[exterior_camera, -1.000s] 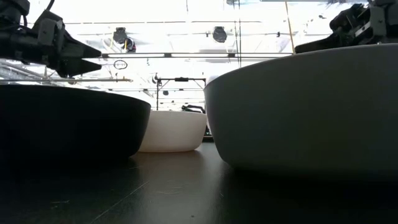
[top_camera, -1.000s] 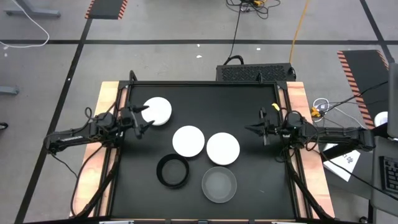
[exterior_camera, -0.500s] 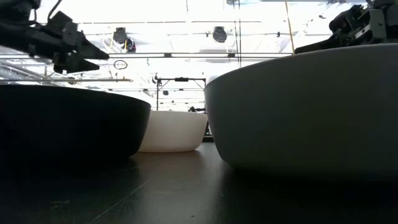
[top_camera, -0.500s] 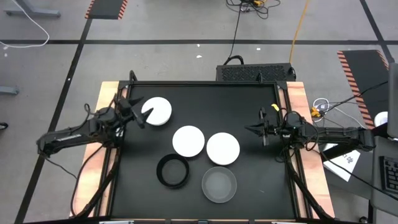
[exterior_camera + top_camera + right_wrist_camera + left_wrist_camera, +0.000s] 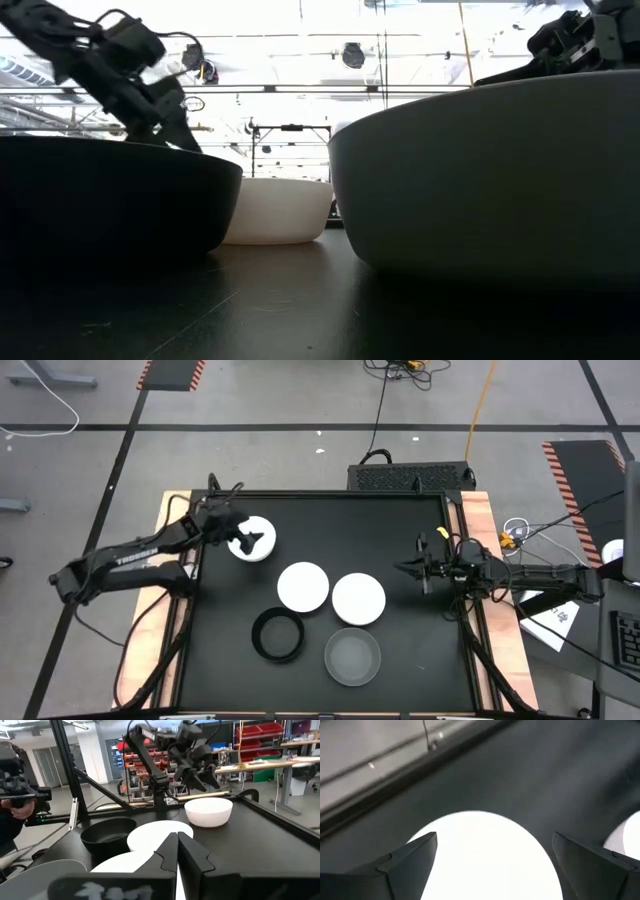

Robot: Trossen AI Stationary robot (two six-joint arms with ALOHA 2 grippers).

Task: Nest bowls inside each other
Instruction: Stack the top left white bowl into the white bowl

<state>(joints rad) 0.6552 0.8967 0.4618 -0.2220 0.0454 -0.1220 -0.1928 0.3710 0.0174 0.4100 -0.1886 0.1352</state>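
I have the left gripper (image 5: 248, 540) over the far-left white bowl (image 5: 256, 540) now, jaws spread wide and holding nothing; a second ago it stood beside that bowl, off its left edge, and half a second ago it had drawn toward the table's left rail. The arm has since swung in across the table (image 5: 400, 520) from the far-left corner. The bowls themselves lie where they lay before: two more white bowls, one (image 5: 303, 587) just beside the other (image 5: 358, 599), near the table's middle; the black bowl (image 5: 278, 635) and a grey bowl (image 5: 352, 656) in front of them, apart from each other. None is nested yet.

My right gripper (image 5: 408, 569) waits by the right rail, fingers pressed together, unchanged over the second.

From above I count five bowls. The low view shows only three: the black one (image 5: 110, 200) and the grey one (image 5: 490, 180) looming close, a white one (image 5: 275, 210) between them farther back. The left wrist view shows the open fingers (image 5: 405, 862) straddling the white bowl (image 5: 480, 855), which the overhead picture partly hides. The right wrist view catches a person's sleeve (image 5: 10, 827) at the room's edge.
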